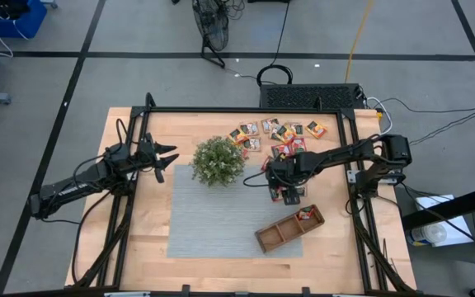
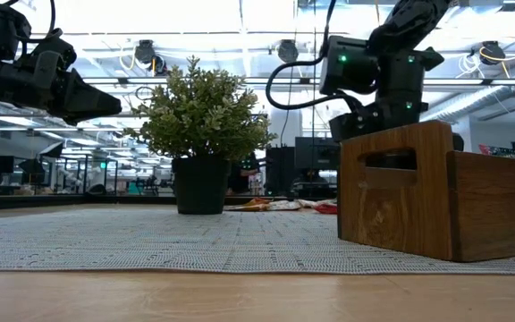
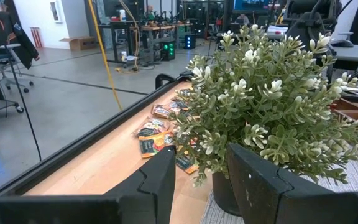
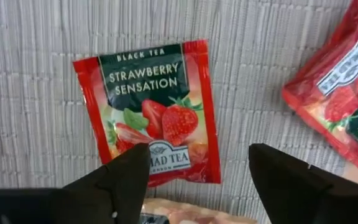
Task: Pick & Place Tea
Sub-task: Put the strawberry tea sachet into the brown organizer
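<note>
A red tea sachet (image 4: 151, 112) printed with a strawberry lies flat on the grey mat (image 1: 213, 214). My right gripper (image 4: 199, 152) hangs open just above the sachet's near edge, pointing steeply down, with nothing between its fingers; in the high view it (image 1: 285, 191) is right of the plant (image 1: 218, 161). A second red sachet (image 4: 337, 93) lies beside the first. A loose heap of tea sachets (image 1: 277, 136) lies on the wood at the far side. My left gripper (image 1: 170, 157) waits open and level, left of the plant.
The brown wooden three-compartment tray (image 1: 275, 235) stands on the mat's near right corner with a red sachet (image 1: 308, 214) in its right compartment. The potted plant stands at the mat's far edge, between the two arms. A black frame rims the table.
</note>
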Controlling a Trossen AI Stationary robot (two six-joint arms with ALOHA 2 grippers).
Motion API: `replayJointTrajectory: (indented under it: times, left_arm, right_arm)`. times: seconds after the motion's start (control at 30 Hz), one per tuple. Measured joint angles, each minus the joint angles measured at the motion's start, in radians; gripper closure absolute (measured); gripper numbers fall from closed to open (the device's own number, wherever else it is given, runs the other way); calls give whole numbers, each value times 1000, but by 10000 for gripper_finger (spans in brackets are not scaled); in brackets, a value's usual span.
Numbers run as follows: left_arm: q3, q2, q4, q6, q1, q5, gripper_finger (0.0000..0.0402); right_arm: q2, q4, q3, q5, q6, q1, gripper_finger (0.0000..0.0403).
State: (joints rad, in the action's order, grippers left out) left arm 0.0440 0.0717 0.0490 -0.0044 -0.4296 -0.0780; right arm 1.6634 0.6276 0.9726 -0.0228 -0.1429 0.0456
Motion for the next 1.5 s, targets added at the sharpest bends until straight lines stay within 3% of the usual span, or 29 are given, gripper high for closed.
replayJointTrajectory:
  times: [0.33, 1.3, 1.5]
  left_arm:
    - [0, 0, 0, 0, 0, 0, 254]
    - [0, 0, 0, 0, 0, 0, 254]
    - [0, 0, 0, 0, 0, 0, 254]
  right_arm:
    - [-20, 44, 0, 80, 101, -2, 155]
    - [18, 31, -17, 79, 101, -2, 161]
    - [18, 33, -19, 77, 94, -2, 192]
